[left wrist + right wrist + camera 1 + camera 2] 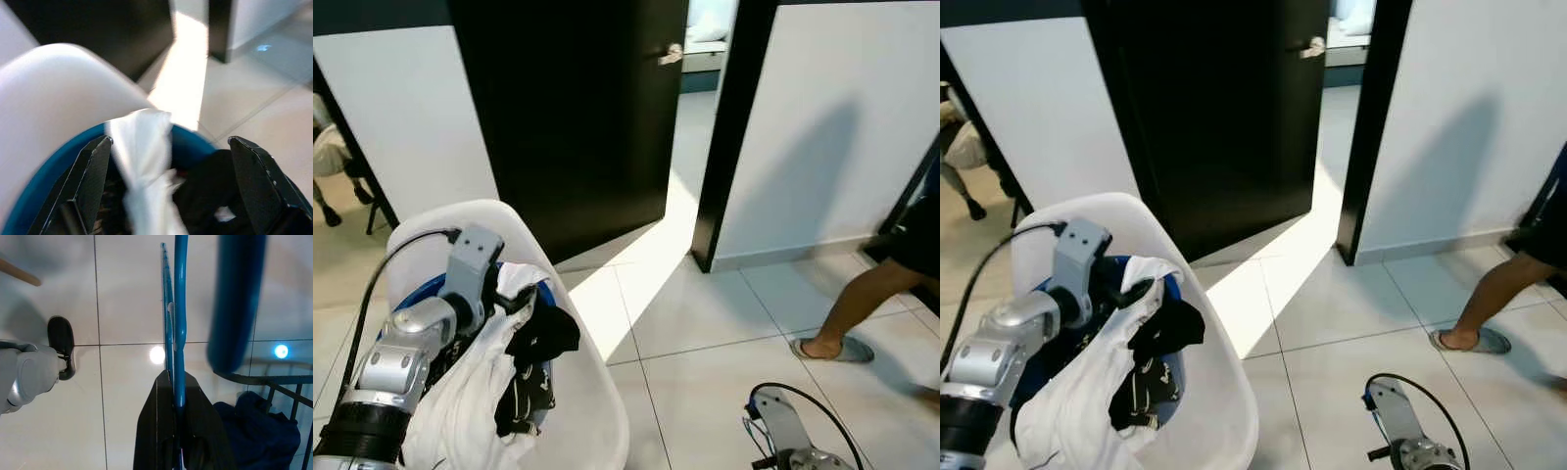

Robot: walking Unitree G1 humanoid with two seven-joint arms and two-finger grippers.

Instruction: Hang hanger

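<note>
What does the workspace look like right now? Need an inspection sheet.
Surface: pale tiled floor, with a sunlit strip running in from the doorway.
Job's things: blue hanger, clamped in the right gripper.
Clutter: blue tub on a white chair, holding a white garment and a black garment.
Grippers: left gripper with jaws open over the tub, around a fold of the white garment; right gripper shut on the hanger, low above the floor.
Cables: black cable looping along the left arm; another at the right wrist.
Surroundings: open black door, white walls, a person's leg in a sandal at the right.
</note>
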